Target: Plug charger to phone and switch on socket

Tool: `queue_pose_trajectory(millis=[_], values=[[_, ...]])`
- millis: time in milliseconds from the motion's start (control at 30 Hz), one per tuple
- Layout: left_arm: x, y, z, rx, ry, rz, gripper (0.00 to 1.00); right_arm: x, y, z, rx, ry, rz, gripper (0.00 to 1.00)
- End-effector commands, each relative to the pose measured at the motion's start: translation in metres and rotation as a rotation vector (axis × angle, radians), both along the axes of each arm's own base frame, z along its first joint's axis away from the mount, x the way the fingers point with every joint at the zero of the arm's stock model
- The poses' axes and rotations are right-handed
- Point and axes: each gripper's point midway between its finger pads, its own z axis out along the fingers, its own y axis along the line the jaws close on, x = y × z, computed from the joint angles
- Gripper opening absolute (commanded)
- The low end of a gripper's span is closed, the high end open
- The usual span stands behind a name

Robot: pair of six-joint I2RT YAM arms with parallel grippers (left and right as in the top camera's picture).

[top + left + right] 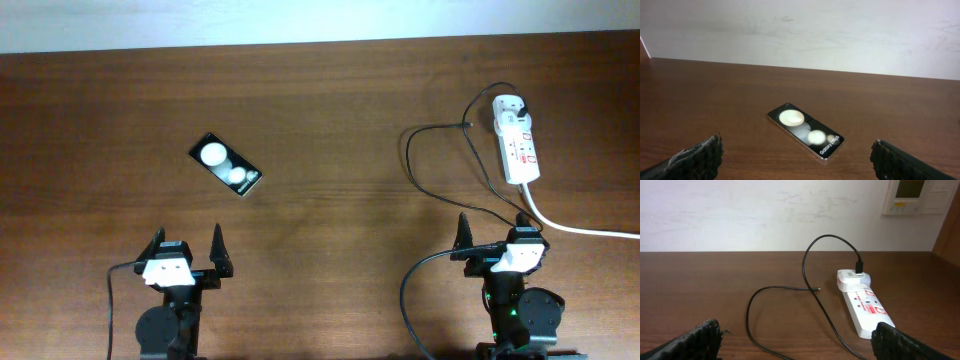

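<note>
The black phone point(225, 165) lies flat and at an angle on the table's left half, glossy face up; it also shows in the left wrist view point(805, 131). My left gripper point(187, 240) is open and empty, just short of the phone point(797, 160). The white socket strip point(517, 140) lies at the right point(865, 307). The black charger cable point(412, 160) point(810, 287) loops left of the strip. Its black plug point(858, 266) sits in a white adapter at the strip's far end. Its small tip point(816, 288) lies loose on the table. My right gripper point(492, 225) is open and empty, near the strip's near end point(797, 340).
The strip's thick white cord point(580, 228) runs off to the right edge. The wooden table point(330, 90) ends at a white wall at the back. A wall panel point(910, 195) hangs above the far right.
</note>
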Motion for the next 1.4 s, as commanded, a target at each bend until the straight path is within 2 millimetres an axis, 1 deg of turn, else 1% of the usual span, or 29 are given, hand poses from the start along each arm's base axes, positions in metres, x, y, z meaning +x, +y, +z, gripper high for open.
queue_pose_trajectory(millis=[0, 367, 467, 600, 767, 900, 967, 1033, 1133, 1233, 1300, 1367], values=[[0.0, -0.001, -0.001, 0.019, 0.001, -0.007, 0.99, 0.0, 0.0, -0.001, 0.0, -0.002, 0.001, 0.99], [0.0, -0.001, 0.001, 0.013, -0.005, -0.008, 0.99, 0.0, 0.0, -0.001, 0.0, -0.002, 0.001, 0.99], [-0.001, -0.001, 0.014, 0.01, -0.033, -0.006, 0.99, 0.0, 0.0, -0.001, 0.0, -0.002, 0.001, 0.99], [-0.005, -0.001, 0.041, 0.009, -0.087, -0.007, 0.99, 0.0, 0.0, -0.001, 0.0, -0.002, 0.001, 0.99], [-0.006, -0.001, 0.05, 0.008, -0.117, -0.006, 0.99, 0.0, 0.0, -0.002, 0.0, -0.002, 0.001, 0.99], [-0.006, -0.001, 0.051, 0.008, -0.121, -0.006, 0.99, 0.0, 0.0, -0.001, 0.0, -0.002, 0.001, 0.99], [-0.008, -0.001, 0.063, 0.007, -0.148, -0.006, 0.99, 0.0, 0.0, -0.001, 0.0, -0.002, 0.001, 0.99], [-0.011, 0.001, 0.081, 0.006, -0.168, 0.002, 0.99, 0.0, 0.0, -0.001, 0.0, -0.002, 0.001, 0.99], [-0.008, 0.001, 0.098, 0.008, -0.112, 0.002, 0.99, 0.0, 0.0, -0.002, 0.0, -0.002, 0.001, 0.99], [0.007, 0.0, 0.124, 0.01, -0.038, 0.001, 0.99, 0.0, 0.0, -0.001, 0.0, -0.002, 0.001, 0.99], [0.018, 0.0, 0.136, 0.012, 0.03, 0.001, 0.99, 0.0, 0.0, -0.001, 0.0, -0.002, 0.001, 0.99], [0.034, -0.001, 0.15, -0.009, 0.119, 0.004, 0.99, 0.0, 0.0, -0.001, 0.0, -0.002, 0.001, 0.99]])
